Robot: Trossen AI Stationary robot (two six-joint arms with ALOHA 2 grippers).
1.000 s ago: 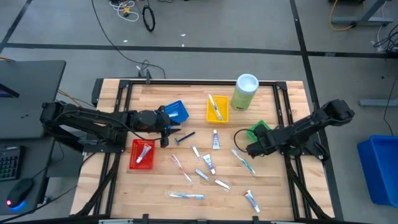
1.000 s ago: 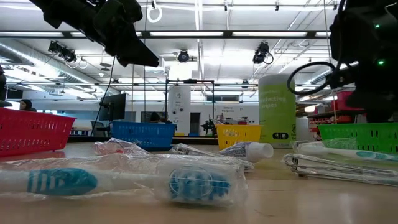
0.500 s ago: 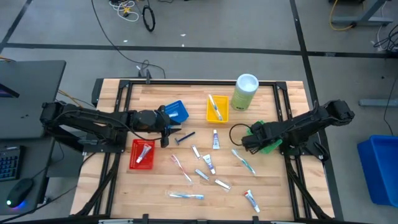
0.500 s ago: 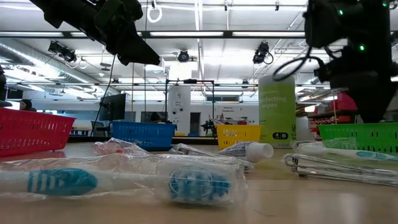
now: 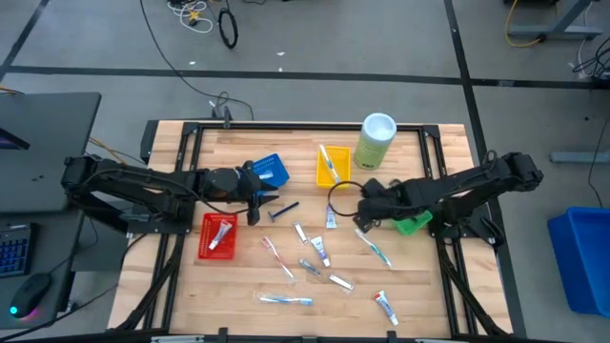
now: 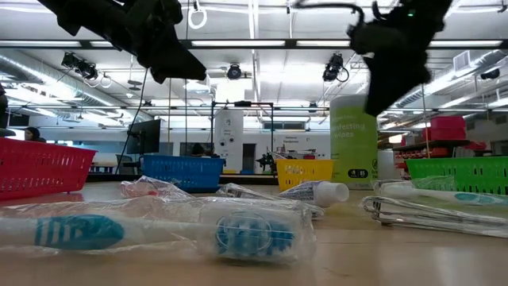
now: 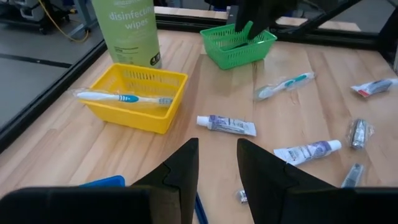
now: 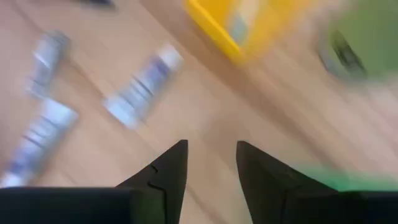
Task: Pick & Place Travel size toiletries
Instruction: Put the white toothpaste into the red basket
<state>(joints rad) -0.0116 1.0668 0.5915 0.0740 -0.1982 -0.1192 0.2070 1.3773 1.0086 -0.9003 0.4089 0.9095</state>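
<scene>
Small white tubes and wrapped toothbrushes lie scattered flat on the wooden table, among them a tube (image 5: pixel 331 212), a teal toothbrush (image 5: pixel 373 246) and a dark razor (image 5: pixel 283 210). My right gripper (image 5: pixel 362 211) hovers open and empty just right of that tube (image 8: pixel 143 87), left of the green tray (image 5: pixel 410 221). My left gripper (image 5: pixel 262 200) waits open beside the blue tray (image 5: pixel 270 171), above the table; its wrist view looks across at the tube (image 7: pixel 227 125). One toothbrush (image 7: pixel 124 98) lies in the yellow tray (image 5: pixel 332 165), and a tube rests in the red tray (image 5: pixel 218 235).
A tall pale-green canister (image 5: pixel 376 141) with a white lid stands at the far edge beside the yellow tray. More tubes (image 5: pixel 321 251) and toothbrushes (image 5: pixel 286 300) lie toward the near edge. A black frame borders the table. The low view shows wrapped items (image 6: pixel 238 230) close to the near edge.
My right gripper has moved from beside the green tray toward the table's left, ending close to the tube at the table's middle; in the low view it has also swung leftward. Its wrist view is blurred by the motion. The left arm has kept still.
</scene>
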